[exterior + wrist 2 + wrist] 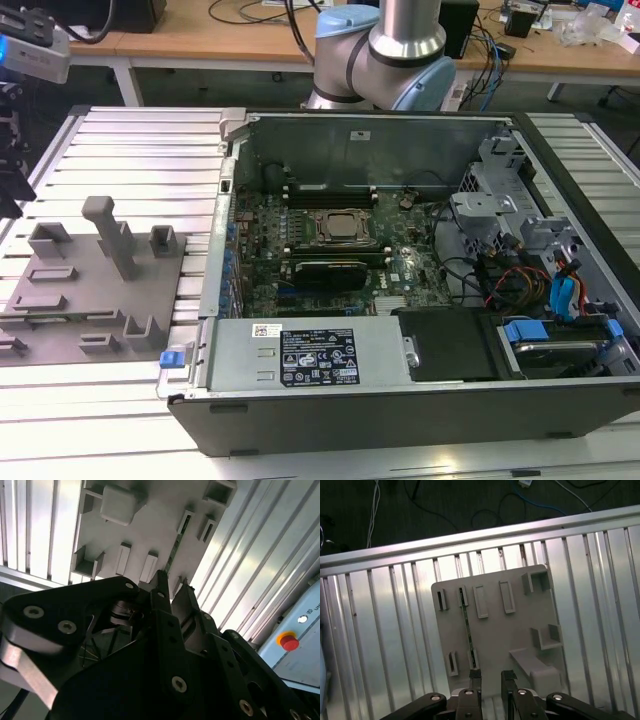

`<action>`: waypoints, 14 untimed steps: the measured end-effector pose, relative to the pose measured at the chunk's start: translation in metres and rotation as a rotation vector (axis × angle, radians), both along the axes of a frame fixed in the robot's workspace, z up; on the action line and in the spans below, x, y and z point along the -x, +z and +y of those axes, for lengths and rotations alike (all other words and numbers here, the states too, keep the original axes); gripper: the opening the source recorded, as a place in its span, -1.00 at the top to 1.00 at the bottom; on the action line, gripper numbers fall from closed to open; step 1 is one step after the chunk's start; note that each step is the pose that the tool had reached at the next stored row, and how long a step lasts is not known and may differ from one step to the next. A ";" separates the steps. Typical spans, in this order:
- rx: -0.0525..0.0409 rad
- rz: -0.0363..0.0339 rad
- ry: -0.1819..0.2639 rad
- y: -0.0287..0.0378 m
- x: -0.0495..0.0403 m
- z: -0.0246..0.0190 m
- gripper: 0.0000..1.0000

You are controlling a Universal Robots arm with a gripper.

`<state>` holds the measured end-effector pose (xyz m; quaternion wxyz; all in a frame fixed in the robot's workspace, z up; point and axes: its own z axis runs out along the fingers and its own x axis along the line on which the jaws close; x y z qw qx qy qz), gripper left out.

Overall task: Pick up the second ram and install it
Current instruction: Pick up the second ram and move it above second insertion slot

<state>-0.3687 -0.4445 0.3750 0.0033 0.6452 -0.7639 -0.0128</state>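
- Gripper (491,676) — jaws apart, nothing between them.
- Just ahead of one jaw: the second ram (468,630), on edge in slots of the gray holder plate (495,630).
- Well away from the jaws — the open computer case (360,150), motherboard (265,240) inside.

The pincer (173,580) is hiding the near end of the second ram (172,554) in the second wrist view; the exterior view's left edge is cutting off the grey holder plate (150,295).
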 end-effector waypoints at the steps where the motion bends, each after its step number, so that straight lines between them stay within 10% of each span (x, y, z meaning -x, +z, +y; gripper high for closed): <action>1: 0.0000 -0.0001 0.000 -0.0014 0.0000 0.0000 0.40; 14: -0.0001 0.0000 0.000 -0.0102 0.0000 0.0000 0.40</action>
